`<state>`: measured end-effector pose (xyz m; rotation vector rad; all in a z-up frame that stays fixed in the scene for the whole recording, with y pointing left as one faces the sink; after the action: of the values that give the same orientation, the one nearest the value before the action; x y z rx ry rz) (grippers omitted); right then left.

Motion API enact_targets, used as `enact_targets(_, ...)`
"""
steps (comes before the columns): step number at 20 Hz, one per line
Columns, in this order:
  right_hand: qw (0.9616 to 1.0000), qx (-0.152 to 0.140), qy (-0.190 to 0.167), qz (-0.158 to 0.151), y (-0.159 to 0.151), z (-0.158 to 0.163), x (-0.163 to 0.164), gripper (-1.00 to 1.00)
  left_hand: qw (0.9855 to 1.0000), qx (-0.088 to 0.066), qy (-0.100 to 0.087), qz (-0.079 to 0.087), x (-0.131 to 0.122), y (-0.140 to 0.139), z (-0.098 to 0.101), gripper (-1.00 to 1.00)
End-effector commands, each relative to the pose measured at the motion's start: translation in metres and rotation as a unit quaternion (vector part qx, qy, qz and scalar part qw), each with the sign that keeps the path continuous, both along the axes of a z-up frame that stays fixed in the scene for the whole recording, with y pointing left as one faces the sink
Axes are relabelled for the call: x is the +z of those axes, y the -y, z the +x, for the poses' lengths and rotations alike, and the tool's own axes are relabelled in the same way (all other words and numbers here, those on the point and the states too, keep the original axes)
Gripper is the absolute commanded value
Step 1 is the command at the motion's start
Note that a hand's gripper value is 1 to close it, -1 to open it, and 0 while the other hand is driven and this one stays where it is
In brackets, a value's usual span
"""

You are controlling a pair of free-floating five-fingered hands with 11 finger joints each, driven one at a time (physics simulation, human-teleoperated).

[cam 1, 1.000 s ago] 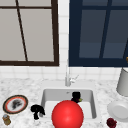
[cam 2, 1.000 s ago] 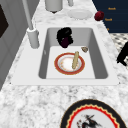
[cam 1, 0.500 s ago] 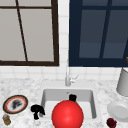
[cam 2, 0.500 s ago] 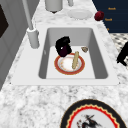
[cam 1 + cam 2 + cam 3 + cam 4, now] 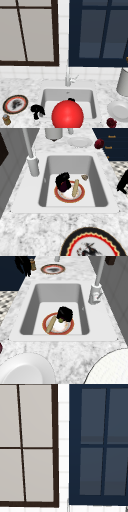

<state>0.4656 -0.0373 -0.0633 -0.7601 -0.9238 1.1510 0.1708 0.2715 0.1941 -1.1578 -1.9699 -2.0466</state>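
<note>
Glass-fronted cabinets, one pale and one dark blue, hang on the wall above a marble bench (image 5: 30,228) with a white sink (image 5: 72,163) set into it. At the sink's back edge stands the tap (image 5: 67,77). On the bench to the right sit a grey pot (image 5: 123,83) and a white plate (image 5: 118,110), with a dark red fruit (image 5: 111,122) in front of them. To the left lies a patterned plate (image 5: 15,104), a small jar (image 5: 6,120) just beside it.

A red ball (image 5: 67,115) blocks the front of the sink in the front view. Inside the basin lies a red-rimmed plate (image 5: 81,196) bearing a tan stick (image 5: 75,188); a small brown scrap (image 5: 84,177) lies apart near the basin's right wall.

The right robot hand (image 5: 62,181) is down in the sink over the plate's back edge, fingers curled round a dark round thing (image 5: 65,186) that rests on the plate. The left robot hand (image 5: 37,110) hangs at the sink's front left corner, fingers loosely bent, holding nothing.
</note>
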Motion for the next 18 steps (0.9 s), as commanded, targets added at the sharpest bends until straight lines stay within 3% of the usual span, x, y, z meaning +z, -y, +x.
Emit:
enact_targets(1, 0.9998, -0.001, 0.017, 0.014, 0.000, 0.003, -0.031, 1.00, 1.0000, 0.000, 0.000, 0.000, 0.000, 0.000, 0.000, 0.00)
enact_targets(6, 0.9994, -0.007, 0.004, 0.033, 0.000, 0.002, -0.066, 1.00, 1.0000, 0.000, 0.000, 0.000, 0.000, 0.000, 0.000, 0.00)
enact_targets(8, 0.9989, -0.006, 0.004, 0.045, 0.001, 0.008, -0.066, 1.00, 1.0000, 0.000, 0.000, 0.000, 0.000, 0.000, 0.000, 0.00)
enact_targets(10, 0.9992, -0.004, -0.011, 0.039, 0.003, 0.023, -0.051, 1.00, 1.0000, 0.000, 0.000, 0.000, 0.000, 0.000, 0.000, 0.00)
enact_targets(14, 0.9991, 0.004, -0.022, 0.037, 0.009, 0.015, -0.049, 1.00, 1.0000, 0.000, 0.000, 0.000, 0.000, 0.000, 0.000, 0.00)
enact_targets(15, 0.9989, 0.004, -0.022, 0.041, 0.010, 0.013, -0.037, -1.00, 1.0000, 0.000, 0.000, 0.000, 0.000, 0.000, 0.000, 0.00)
enact_targets(18, 0.9971, 0.016, -0.061, 0.044, 0.009, 0.011, -0.020, -1.00, 1.0000, 0.000, 0.000, 0.000, 0.000, 0.000, 0.000, 0.00)
